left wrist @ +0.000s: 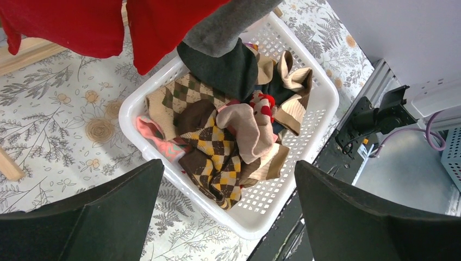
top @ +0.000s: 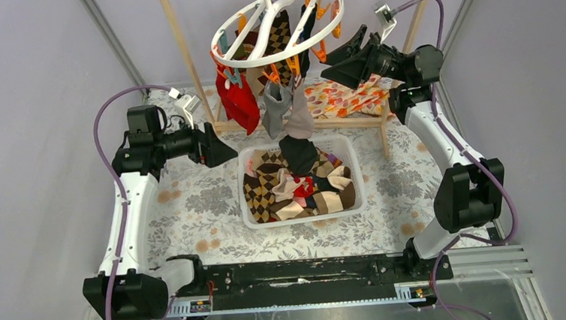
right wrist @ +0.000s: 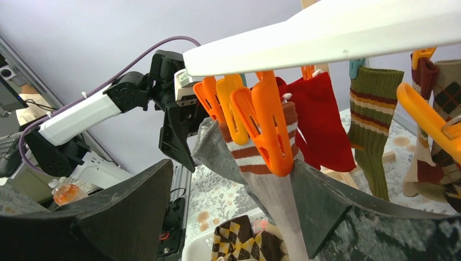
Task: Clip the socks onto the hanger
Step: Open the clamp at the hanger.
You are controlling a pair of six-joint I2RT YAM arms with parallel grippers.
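Honestly the socks (top: 297,185) heaped in the basket (top: 299,220) look light, floppy and tangled, so I'd pinch a loose cuff on top; left end effector (top: 223,152) just left of it and right end effector (top: 340,58) above-behind it both sit spread, probably empty.

Bright even light, soft shadows

No writing, label, brand, number or sign can be read in any view. The small bottle (right wrist: 67,192) at the lower left of the right wrist view is too blurred to show lettering.
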